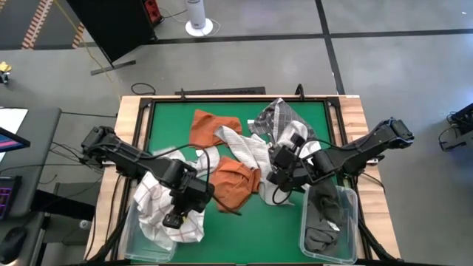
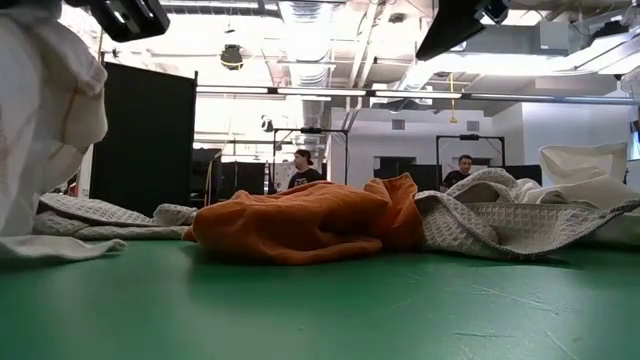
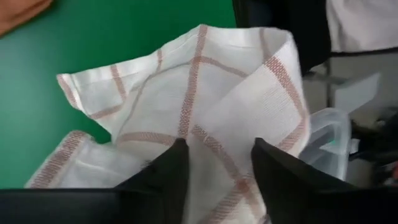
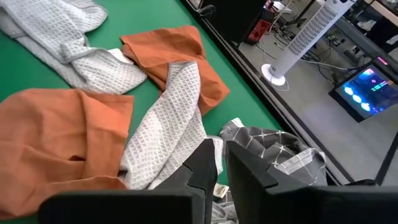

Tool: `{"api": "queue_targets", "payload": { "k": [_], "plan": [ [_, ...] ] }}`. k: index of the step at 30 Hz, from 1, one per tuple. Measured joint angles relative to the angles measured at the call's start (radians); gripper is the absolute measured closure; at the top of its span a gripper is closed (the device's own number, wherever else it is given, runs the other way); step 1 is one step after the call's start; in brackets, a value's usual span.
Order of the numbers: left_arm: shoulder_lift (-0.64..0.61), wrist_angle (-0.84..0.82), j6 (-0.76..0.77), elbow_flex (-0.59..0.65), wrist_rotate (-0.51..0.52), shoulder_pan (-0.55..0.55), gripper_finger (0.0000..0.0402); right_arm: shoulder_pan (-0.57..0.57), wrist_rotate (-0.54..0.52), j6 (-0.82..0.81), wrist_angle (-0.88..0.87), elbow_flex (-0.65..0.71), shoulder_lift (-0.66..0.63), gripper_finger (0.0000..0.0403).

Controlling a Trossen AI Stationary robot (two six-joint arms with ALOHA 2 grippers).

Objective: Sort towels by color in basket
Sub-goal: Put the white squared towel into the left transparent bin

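Left pincer (image 3: 217, 165) over checked towel (image 3: 205, 106), no readable writing

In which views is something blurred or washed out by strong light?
Low view: the white towel at the near left edge is soft and out of focus, the ceiling lights glare white, and the orange towel is sharp. Left wrist view: the checked towel is slightly blurred. High view: evenly lit and clear.
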State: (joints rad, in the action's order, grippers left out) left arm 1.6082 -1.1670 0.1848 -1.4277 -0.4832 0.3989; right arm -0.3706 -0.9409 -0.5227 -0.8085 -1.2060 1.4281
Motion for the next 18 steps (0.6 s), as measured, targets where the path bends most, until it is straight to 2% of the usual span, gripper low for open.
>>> {"api": "queue_targets", "payload": {
  "k": [7,12,18],
  "plan": [
    [0.001,-0.030,-0.098,0.000,0.062,0.006,0.0383,0.000,0.000,0.000,0.001,0.000,0.000,0.0330],
    [-0.018,-0.053,-0.135,-0.025,0.117,0.006,0.0399,0.000,-0.001,0.000,0.002,0.000,0.000,0.0330],
    [-0.077,-0.079,-0.116,-0.154,0.200,0.006,0.0400,0.000,-0.002,0.000,0.001,0.000,0.000,0.0330]
  ]
}}
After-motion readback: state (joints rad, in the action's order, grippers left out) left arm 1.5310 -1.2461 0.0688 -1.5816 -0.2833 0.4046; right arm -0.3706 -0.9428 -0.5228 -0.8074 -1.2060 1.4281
